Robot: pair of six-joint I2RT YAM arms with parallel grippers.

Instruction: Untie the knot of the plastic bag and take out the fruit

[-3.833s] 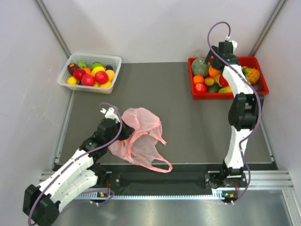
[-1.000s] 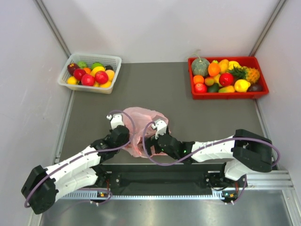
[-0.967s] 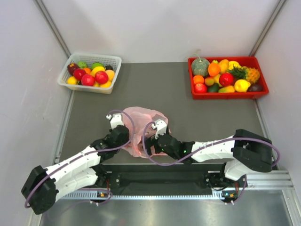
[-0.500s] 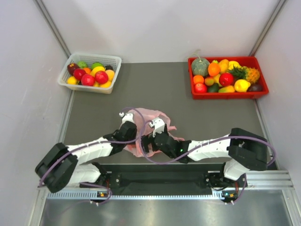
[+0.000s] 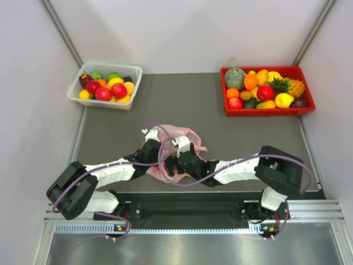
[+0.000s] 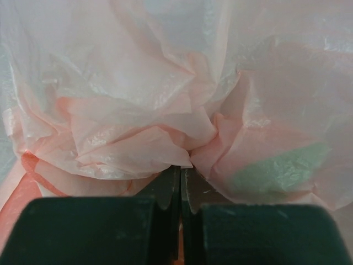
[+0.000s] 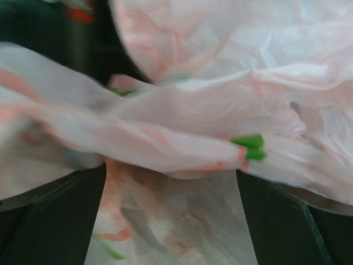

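Note:
The pink plastic bag [image 5: 182, 138] lies crumpled near the table's front, between both arms. My left gripper [image 5: 156, 157] is at its left side. In the left wrist view it [image 6: 181, 178] is shut on a fold of the pink bag [image 6: 138, 149]. My right gripper [image 5: 170, 165] is at the bag's front. Its jaws stand wide apart in the right wrist view [image 7: 171, 221], with bag plastic between them. A bunched pink strip [image 7: 165, 144] with a green tip [image 7: 248, 148] crosses above them; I cannot tell whether it is the knot. The fruit in the bag is hidden; a greenish shape [image 6: 276, 172] shows through the plastic.
A white basket [image 5: 84, 72] of mixed fruit stands at the back left. A red tray [image 5: 306, 107] of fruit stands at the back right. White walls close in the sides and back. The arm bases and a metal rail [image 5: 187, 207] run along the front edge.
Over the last second both grippers moved closer together on the bag, the left one to the right and farther in, the right one to the left. The bag is more bunched.

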